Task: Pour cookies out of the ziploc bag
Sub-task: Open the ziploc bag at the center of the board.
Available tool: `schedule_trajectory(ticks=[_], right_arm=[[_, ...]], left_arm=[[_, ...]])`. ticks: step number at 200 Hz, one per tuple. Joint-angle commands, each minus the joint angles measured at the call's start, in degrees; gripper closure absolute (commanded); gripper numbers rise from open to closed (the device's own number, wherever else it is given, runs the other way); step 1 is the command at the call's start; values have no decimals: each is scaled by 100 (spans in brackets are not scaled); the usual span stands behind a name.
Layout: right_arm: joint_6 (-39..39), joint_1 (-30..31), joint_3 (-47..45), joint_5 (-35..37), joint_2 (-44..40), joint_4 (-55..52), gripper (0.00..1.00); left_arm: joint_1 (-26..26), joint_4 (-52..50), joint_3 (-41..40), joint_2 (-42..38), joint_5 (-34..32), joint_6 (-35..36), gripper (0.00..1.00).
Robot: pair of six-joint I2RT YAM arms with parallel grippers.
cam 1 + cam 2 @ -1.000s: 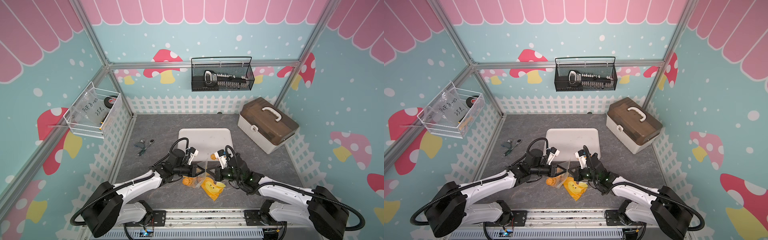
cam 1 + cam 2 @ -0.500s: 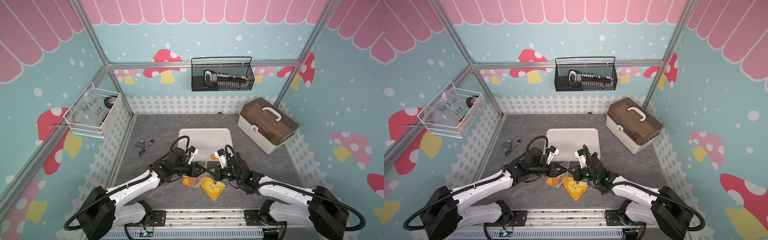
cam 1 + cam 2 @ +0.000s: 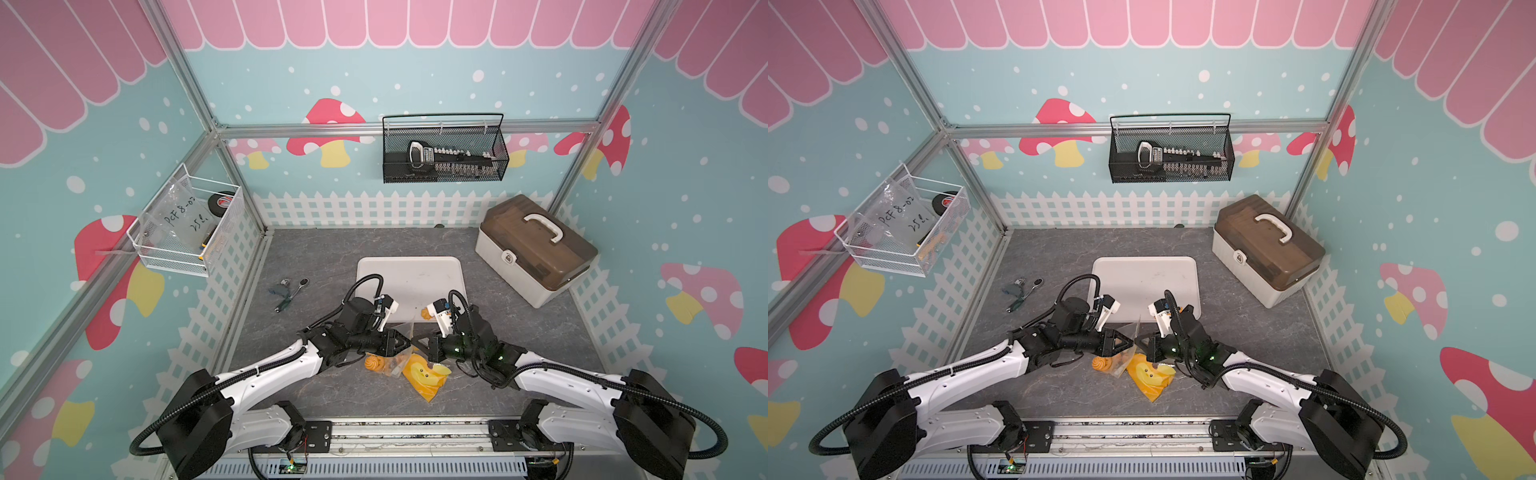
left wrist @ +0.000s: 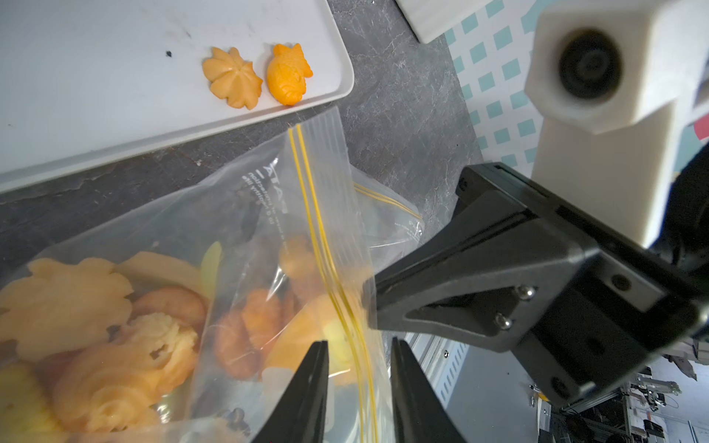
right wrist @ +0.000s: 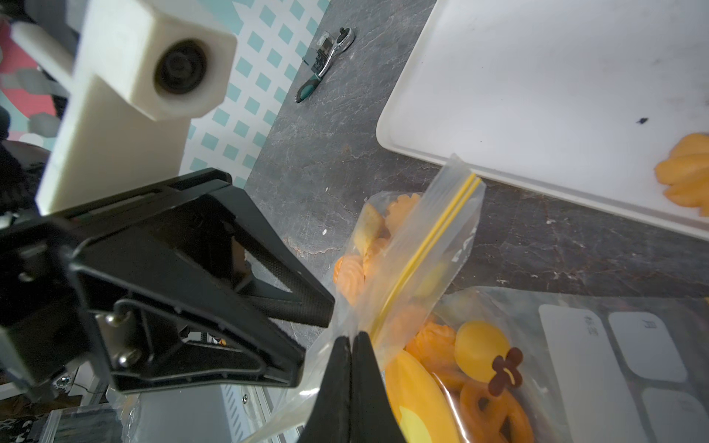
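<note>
Lying on the worktop (image 3: 548,324) just on the robot's side of the tray (image 3: 409,270), the bag (image 4: 249,214) slumps with its mouth end lifted toward the tray's near edge. Most cookies (image 4: 115,345) sit inside it, heaped at the low end away from the tray. Two more rest on the tray by its near rim.

Right jaws: pressed together on the clear film just under the yellow zip strip (image 5: 433,237), holding that lip up. Left jaws: a narrow gap, set astride the zip strip from the facing side, with no grip on it evident.

Handling, as judged: the film is thin, slack and slippery, and the load is light and will shift as the bag tips. The cookies look brittle, so a pinch through the film onto them risks breakage. The best hold is empty film at the lips beside the zip strip, or the bottom corners for tipping toward the tray.

Not established: whether the mouth is fully unzipped. A second yellow line shows beyond the first, but the opening between them is folded and unclear. In both top views the arms cover the mouth. The cookie count cannot be read through the creased film, and the yellow face print (image 3: 424,376) masks part of the contents. The bag's bottom edge is cut off in both wrist views.
</note>
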Motion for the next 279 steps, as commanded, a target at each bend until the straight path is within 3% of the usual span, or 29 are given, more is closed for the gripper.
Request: schedule_trajectory(ticks=[1,47,72,135,179,218,235,256,279], right_arm=[[32,59,70,8,28,146,100],[16,59,66,24,-29,118,100],[16,59,72,7,-16,120,100],[-110,67,70,150,-333,-266,100],[-163,60,99,286,-537,-675,64],[-39,68,279,145,-397,-651,51],[-4,67,313,164,-288,-571,53],[32,68,319,119,-135,-425,68],[14,149,409,-123,85,-284,70]], left_arm=[[-42,116,162,149,-13,66,71],[-41,314,73,233,68,14,87],[-41,353,100,211,95,22,100],[-41,283,-3,62,7,110,100],[-41,285,-97,14,-81,111,100],[-52,421,-181,-65,-94,23,100],[-50,421,-199,-74,-103,23,100],[-50,423,-233,-82,-142,14,100],[-50,429,-260,-74,-152,23,100]])
